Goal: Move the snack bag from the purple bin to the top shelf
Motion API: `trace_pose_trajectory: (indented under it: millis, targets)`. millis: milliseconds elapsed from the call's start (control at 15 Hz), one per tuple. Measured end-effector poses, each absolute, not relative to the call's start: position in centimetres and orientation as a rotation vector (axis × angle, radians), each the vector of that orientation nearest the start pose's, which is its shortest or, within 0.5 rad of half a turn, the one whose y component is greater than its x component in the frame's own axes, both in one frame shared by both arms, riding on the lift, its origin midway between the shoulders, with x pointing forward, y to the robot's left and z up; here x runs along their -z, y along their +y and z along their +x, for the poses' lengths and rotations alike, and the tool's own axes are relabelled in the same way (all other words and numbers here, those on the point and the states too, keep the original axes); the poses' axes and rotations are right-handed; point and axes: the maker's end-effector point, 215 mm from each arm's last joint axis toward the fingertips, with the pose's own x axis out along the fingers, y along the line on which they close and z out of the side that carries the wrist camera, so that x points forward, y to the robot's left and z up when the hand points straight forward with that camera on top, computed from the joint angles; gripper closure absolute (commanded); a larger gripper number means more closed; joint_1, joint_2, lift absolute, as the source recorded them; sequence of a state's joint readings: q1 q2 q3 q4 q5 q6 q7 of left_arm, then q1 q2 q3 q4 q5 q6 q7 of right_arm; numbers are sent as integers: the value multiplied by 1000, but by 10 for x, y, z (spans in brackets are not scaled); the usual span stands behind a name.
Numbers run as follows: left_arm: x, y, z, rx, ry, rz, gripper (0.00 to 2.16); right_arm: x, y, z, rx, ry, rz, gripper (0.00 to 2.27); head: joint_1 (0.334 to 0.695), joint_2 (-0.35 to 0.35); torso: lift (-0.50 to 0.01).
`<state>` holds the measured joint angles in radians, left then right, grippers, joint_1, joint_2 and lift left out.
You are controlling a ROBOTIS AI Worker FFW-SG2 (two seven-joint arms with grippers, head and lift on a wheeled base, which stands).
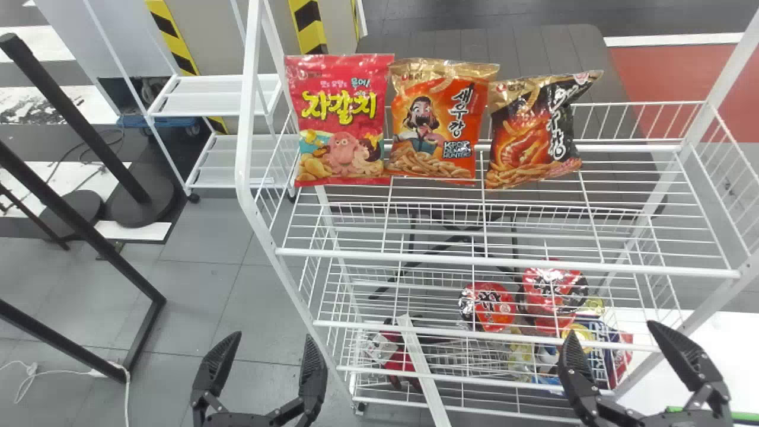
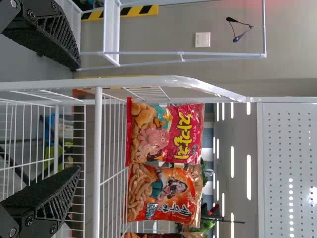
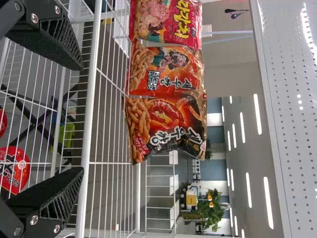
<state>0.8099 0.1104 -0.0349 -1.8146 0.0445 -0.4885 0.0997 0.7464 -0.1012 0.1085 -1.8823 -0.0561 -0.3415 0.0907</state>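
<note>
Head view: left gripper (image 1: pixel 273 337) wide, seven o'clock; right gripper (image 1: pixel 612 329) wide, four o'clock. On top shelf (image 1: pixel 504 261): red snack bag (image 1: pixel 341 121) eleven, orange snack bag (image 1: pixel 434 121) one, black-and-orange snack bag (image 1: pixel 533 133) two.

Three snack bags (image 1: pixel 436 121), at least two round red packs (image 1: pixel 493 307)

Brightly lit room; ceiling strip lights (image 3: pixel 268 203) glowing white; streaky glare on perforated panel (image 3: pixel 292 129)
</note>
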Motion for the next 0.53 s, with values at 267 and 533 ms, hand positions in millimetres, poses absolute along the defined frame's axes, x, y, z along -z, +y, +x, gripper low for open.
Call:
trace_pose_trajectory:
  millis: [267, 533]
  targets:
    - [431, 245, 305, -19, 81, 21, 80, 419, -164, 332, -212, 95, 51, 83, 695, 150, -38]
    - [430, 245, 305, -17, 79, 21, 80, 417, -165, 331, -210, 92, 51, 80, 695, 148, -54]
